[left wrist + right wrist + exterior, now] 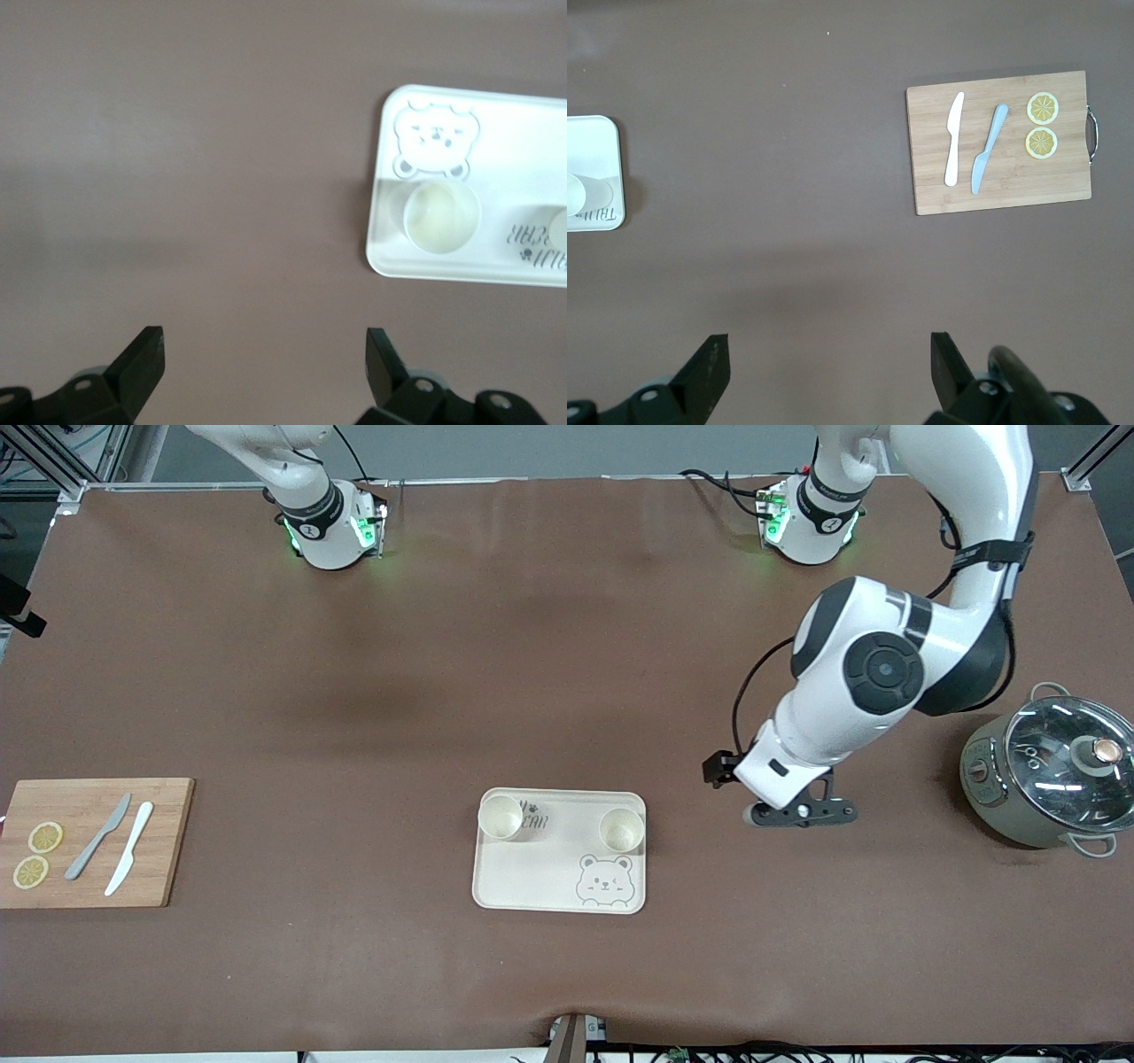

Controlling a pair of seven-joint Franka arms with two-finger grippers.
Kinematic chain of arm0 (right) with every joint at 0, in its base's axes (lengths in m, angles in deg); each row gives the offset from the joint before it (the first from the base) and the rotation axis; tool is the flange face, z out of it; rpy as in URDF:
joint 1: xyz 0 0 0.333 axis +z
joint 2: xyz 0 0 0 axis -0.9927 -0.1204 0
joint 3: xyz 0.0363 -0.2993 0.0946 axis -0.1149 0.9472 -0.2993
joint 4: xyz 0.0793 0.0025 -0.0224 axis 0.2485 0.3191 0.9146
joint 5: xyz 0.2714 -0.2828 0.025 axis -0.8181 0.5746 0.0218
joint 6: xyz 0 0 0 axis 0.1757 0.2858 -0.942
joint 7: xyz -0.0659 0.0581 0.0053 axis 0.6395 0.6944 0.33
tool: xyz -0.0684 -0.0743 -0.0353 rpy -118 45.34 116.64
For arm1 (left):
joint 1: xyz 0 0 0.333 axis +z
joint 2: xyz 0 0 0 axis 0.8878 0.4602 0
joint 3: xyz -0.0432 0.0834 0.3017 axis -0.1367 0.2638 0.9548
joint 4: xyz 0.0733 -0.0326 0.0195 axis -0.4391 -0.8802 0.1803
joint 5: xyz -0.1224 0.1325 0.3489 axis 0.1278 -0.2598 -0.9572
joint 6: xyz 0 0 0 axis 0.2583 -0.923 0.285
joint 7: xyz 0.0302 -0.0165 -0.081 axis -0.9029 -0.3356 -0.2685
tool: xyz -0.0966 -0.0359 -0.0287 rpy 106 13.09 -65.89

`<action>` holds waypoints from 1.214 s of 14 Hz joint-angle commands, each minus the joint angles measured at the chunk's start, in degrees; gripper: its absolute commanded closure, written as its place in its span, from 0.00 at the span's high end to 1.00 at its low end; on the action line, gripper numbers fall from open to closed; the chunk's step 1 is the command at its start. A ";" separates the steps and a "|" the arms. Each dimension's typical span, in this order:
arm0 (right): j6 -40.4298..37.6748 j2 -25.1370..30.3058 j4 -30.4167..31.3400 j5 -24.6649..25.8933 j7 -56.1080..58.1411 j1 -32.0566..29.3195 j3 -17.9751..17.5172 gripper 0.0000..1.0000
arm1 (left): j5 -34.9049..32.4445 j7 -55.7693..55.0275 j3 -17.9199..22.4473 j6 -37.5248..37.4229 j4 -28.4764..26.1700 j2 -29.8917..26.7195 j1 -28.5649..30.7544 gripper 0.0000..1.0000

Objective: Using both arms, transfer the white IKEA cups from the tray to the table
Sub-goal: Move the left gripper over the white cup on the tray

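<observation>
Two white IKEA cups stand upright on the bear tray [540, 868]: one [500, 817] at the corner toward the right arm's end, the other [620, 830] toward the left arm's end. My left gripper [802, 812] is open and empty, over bare table between the tray and the pot. In the left wrist view, the left gripper [264, 354] shows one cup [441, 217] next to the bear drawing, apart from the fingers. My right gripper [830, 359] is open and empty, high over bare table; it is out of the front view.
A grey-green lidded pot [1045, 779] stands at the left arm's end. A wooden cutting board [164, 850] with two knives and two lemon slices lies at the right arm's end, also in the right wrist view [1010, 190]. The tray's edge [598, 133] shows there too.
</observation>
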 commanded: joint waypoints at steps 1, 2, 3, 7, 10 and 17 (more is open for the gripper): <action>-0.39 -0.83 -0.70 -1.34 0.07 -1.51 -0.70 1.00 | 1.22 -0.80 -0.05 2.37 0.44 1.75 -1.10 1.00; -0.30 -0.83 -0.70 -1.60 0.07 -1.94 -0.70 1.00 | 1.22 -1.23 -0.05 3.16 0.61 2.63 -1.97 1.00; -0.22 -0.83 -0.70 -1.86 0.07 -2.03 -0.70 1.00 | 1.22 -3.24 -0.05 5.52 0.62 3.51 -2.68 1.00; -0.39 -0.83 -0.70 -1.86 0.07 -2.30 -0.70 1.00 | 0.96 -12.73 0.04 12.48 0.96 8.69 -6.72 1.00; -0.48 -0.83 -0.70 -1.86 0.07 -2.30 -0.70 1.00 | 0.87 -13.45 0.13 18.71 1.05 12.20 -7.26 0.90; -0.48 -1.36 -0.61 -1.95 0.07 -2.30 -0.79 1.00 | 0.87 -13.54 0.13 31.47 1.14 18.37 -7.34 0.68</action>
